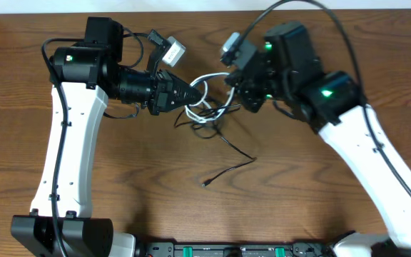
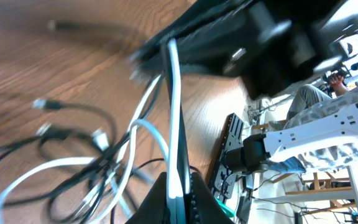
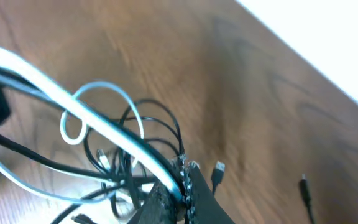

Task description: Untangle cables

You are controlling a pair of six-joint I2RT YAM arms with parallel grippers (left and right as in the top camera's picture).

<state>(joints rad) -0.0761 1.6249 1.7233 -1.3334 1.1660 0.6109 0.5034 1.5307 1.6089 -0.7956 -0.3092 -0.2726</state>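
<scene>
Left gripper (image 1: 190,91) and right gripper (image 1: 235,92) each pinch shut on the thin white cord (image 2: 174,93), stretched crosswise between them; the knot of thin black cords (image 1: 204,116) hangs beneath, over the brown wooden table (image 1: 312,203)

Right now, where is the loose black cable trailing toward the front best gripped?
Just behind its plug end, from straight above. That stretch of the loose black cable hangs alone in the air, clear of the tangle.
</scene>
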